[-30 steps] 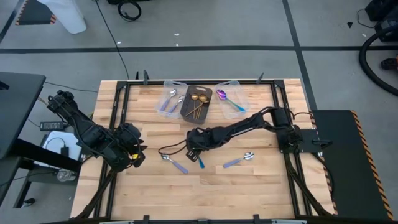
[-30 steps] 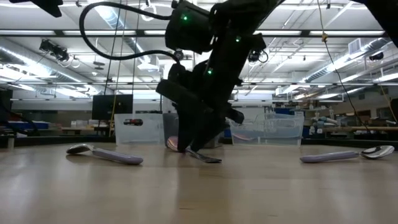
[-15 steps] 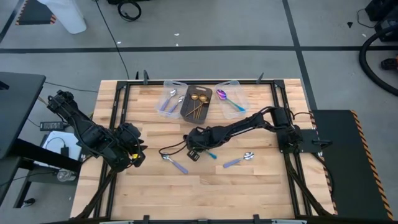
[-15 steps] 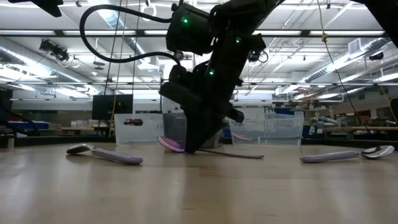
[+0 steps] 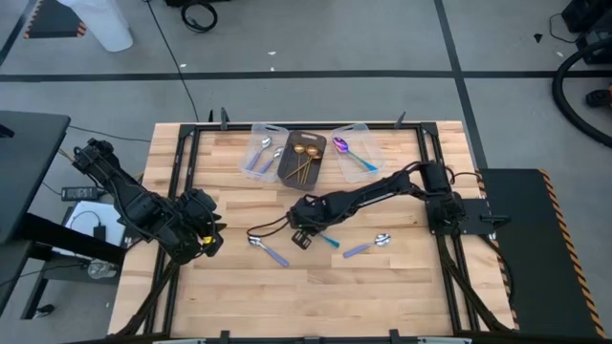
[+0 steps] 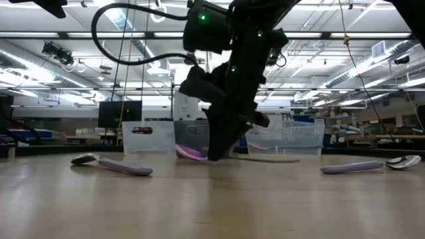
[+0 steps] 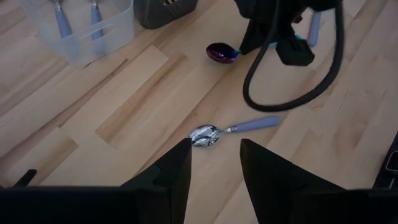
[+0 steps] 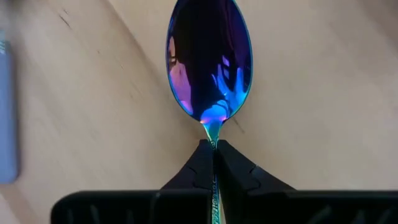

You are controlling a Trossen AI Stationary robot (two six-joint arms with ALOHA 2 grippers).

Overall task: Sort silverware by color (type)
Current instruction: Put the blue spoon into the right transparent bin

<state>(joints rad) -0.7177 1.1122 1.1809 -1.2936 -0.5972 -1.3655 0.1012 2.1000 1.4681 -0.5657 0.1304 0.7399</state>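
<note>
The right gripper (image 5: 302,232) sits near the middle of the table (image 5: 402,277), its fingers (image 8: 202,163) clenched on the neck of a purple-bowled spoon (image 8: 209,59) with a teal handle (image 5: 328,240). The bowl points out ahead of the fingertips and the handle trails toward four o'clock of the gripper in the overhead view; in the low view the spoon (image 6: 191,153) hangs just above the wood. A lavender-handled spoon (image 5: 269,250) lies at seven o'clock of the gripper, another (image 5: 368,245) at four o'clock. At twelve o'clock stand three bins: lavender spoons (image 5: 262,153), gold spoons (image 5: 304,158), purple spoons (image 5: 351,154). The left gripper (image 5: 206,241) waits at the table's nine o'clock edge, fingers (image 7: 168,174) parted, holding nothing.
</note>
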